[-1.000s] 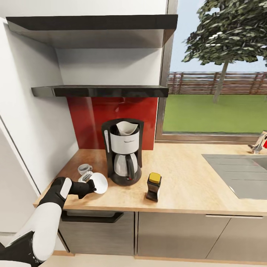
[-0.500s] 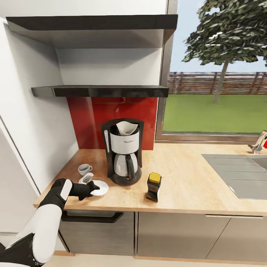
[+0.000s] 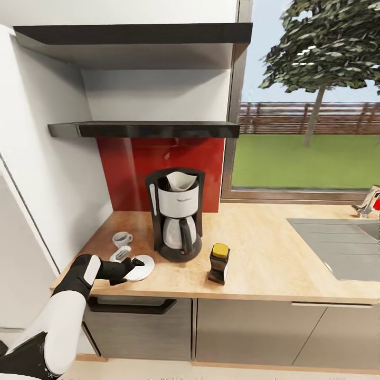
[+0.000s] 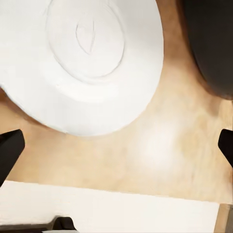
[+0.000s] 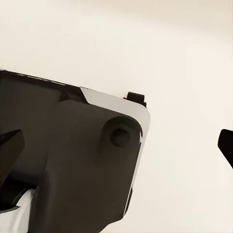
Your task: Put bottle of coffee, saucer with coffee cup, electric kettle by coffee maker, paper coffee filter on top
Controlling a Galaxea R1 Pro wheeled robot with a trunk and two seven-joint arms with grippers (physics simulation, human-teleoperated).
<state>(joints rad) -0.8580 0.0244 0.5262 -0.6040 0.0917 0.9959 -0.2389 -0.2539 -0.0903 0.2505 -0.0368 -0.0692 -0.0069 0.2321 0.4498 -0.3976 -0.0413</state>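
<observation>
Left end effector (image 3: 131, 262) open beside saucer (image 3: 140, 267), coffee maker (image 3: 177, 214).

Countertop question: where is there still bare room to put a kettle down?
Widest bare stretch of countertop: between the yellow-lidded coffee bottle and the sink, back to the window sill. It is crowded left of the coffee maker, with the saucer, cup and left gripper.

Legible text: none. A small dark brand mark is carried on the white front panel of the coffee maker (image 3: 178, 214), too small to be read. A faint curved line is shown at the centre of the saucer (image 4: 87, 53); no letters are formed.
</observation>
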